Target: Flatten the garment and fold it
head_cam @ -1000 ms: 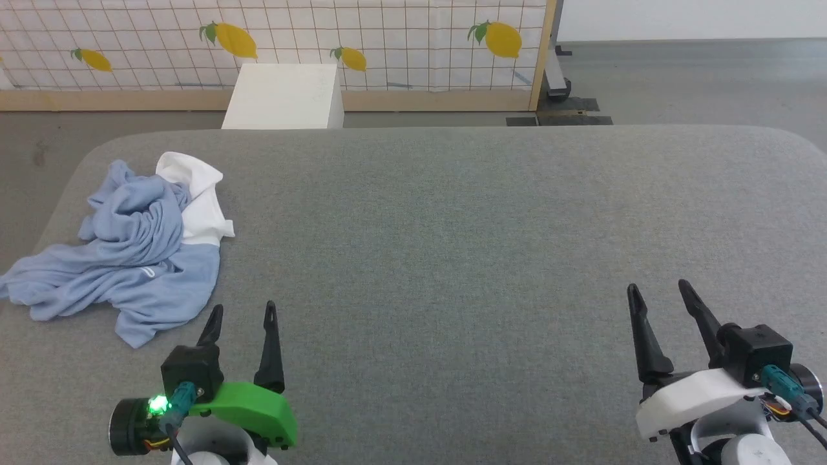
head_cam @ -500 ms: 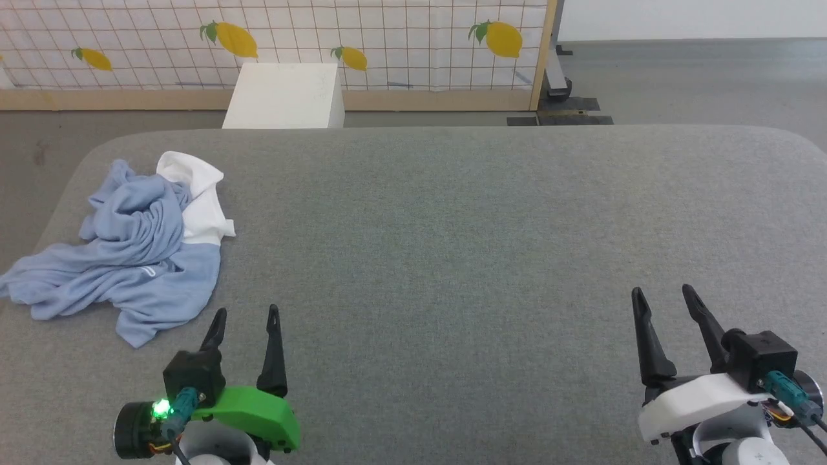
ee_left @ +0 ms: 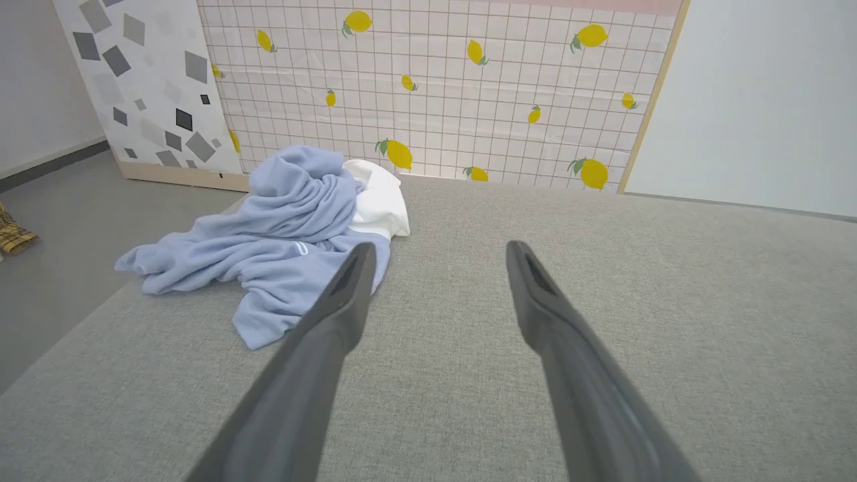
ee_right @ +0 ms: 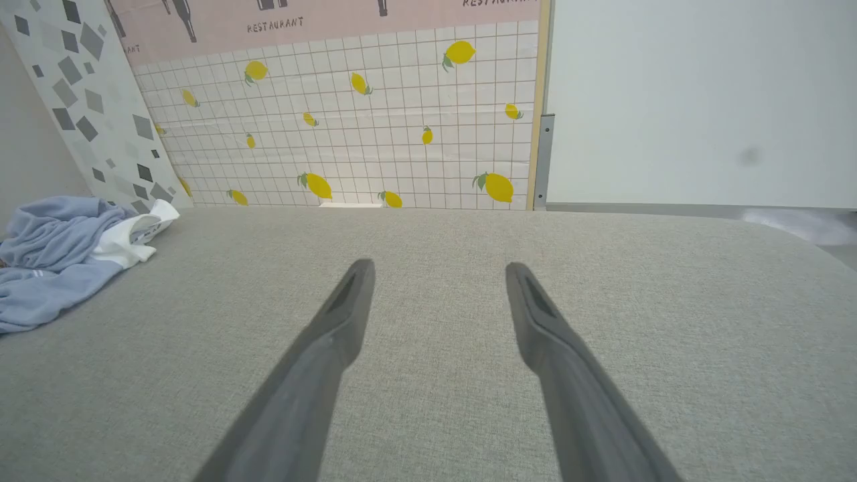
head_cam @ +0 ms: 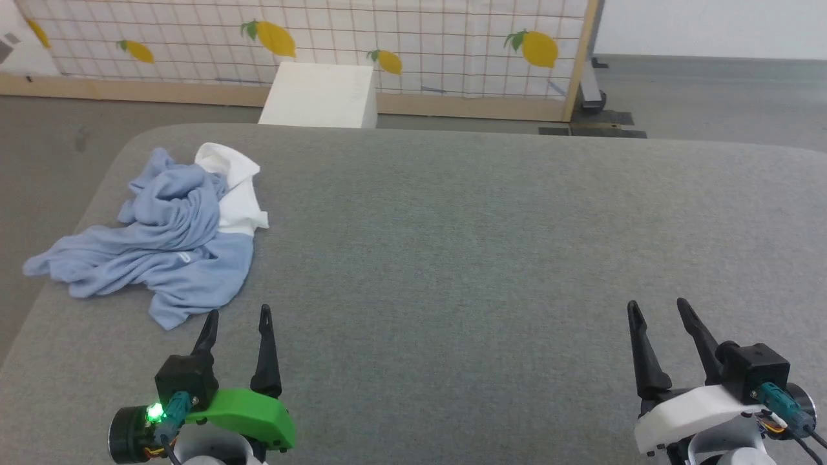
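Garment lies crumpled in a light blue heap, white part showing; left hand and right hand gape empty

1. The garment is bunched up, so plenty of it is tucked under its own folds. The right wrist view also chops it off at the left edge.
2. The tiny white mark on the blue is way too small to read.
3. The bottom of the white box is hidden behind the table.
4. A yellow checked thing on the floor is cut by the picture's edge, no clue what it is.
5. The arms behind the left gripper and right gripper run off the bottom of the head view.
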`<state>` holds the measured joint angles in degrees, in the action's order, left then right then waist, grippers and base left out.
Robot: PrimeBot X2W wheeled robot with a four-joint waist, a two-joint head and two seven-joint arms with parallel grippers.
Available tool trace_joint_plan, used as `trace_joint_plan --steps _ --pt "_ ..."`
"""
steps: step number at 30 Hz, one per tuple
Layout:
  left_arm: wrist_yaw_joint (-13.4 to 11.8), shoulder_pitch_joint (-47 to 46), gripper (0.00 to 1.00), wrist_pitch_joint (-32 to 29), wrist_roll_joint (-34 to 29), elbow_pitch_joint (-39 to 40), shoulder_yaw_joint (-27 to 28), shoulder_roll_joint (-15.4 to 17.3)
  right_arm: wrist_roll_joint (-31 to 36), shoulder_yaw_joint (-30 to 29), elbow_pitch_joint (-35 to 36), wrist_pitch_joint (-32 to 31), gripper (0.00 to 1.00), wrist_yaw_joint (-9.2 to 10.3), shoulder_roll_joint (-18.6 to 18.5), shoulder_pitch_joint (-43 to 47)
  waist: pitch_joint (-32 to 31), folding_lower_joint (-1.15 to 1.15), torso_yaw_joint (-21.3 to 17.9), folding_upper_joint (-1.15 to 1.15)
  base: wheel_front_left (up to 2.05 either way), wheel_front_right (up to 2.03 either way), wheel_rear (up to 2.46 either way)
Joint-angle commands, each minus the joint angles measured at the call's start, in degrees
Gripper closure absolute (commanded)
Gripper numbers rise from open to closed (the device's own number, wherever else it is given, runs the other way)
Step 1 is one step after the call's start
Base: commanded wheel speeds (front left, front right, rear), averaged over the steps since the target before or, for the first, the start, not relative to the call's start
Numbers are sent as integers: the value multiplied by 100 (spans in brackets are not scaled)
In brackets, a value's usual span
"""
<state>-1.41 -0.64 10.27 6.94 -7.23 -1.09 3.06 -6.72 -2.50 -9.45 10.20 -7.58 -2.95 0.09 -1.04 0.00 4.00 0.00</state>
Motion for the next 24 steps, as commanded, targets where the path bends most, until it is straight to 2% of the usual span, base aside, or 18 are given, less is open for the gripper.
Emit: trace_joint_plan --steps 1,24 --pt "-27 97 0 64 92 -26 17 2 -51 16 -37 69 0 6 6 57 -45 0 203 0 0 0 0" --pt "-151 260 0 335 318 -161 91 112 -278 263 -362 341 0 8 7 22 -55 0 1987 0 0 0 0"
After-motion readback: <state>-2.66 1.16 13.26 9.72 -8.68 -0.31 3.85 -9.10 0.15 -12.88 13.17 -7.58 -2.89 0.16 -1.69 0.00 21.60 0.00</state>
